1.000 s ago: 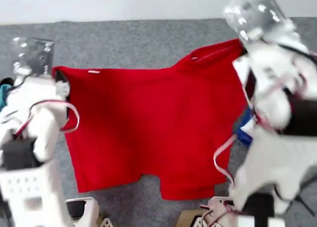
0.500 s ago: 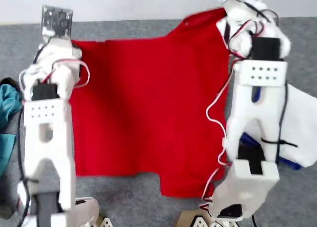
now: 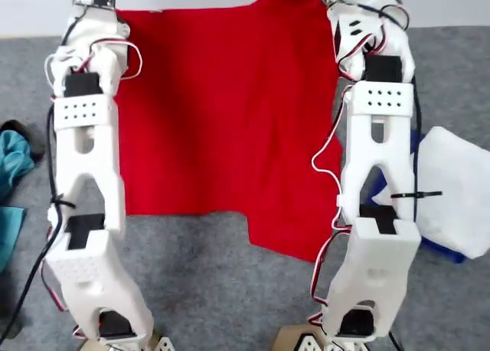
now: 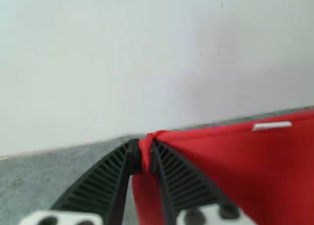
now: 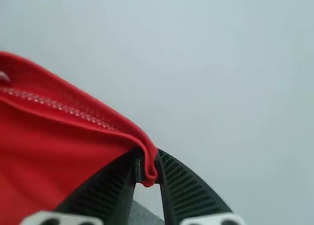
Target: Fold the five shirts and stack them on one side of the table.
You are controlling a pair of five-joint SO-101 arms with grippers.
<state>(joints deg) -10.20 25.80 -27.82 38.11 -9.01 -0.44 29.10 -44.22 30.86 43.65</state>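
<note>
1. Left gripper [image 4: 144,156]: the jaws are closed narrow on a bunched corner of the red shirt [image 3: 230,113]. A small ridge of red cloth stands up between the two black ribbed fingers [image 4: 110,173]. From the jaws the cloth runs off to one side. A small white tag [image 4: 271,126] sits on the shirt's upper edge, well apart from the jaws. Beyond the jaws lie the far edge of the grey table [image 3: 199,290] and a pale wall [image 4: 147,53].

2. Right gripper [image 5: 147,173]: the jaws are closed narrow on a folded, stitched hem of the same shirt. The cloth curls over the jaw tips and spreads away to one side of them.

3. Shirt position, high view: both arms are stretched toward the far edge of the table. The shirt's upper edge spans from one set of jaws to the other. The rest of the shirt lies spread on the grey surface, from the jaws toward the arm bases. The lower hem is uneven and reaches nearer the bases on the right arm's side.

4. Other items: a teal garment [image 3: 11,163] lies outboard of the left arm, well apart from the left jaws. A white folded garment [image 3: 459,190] lies outboard of the right arm on a blue item [image 3: 440,247], well apart from the right jaws
</note>
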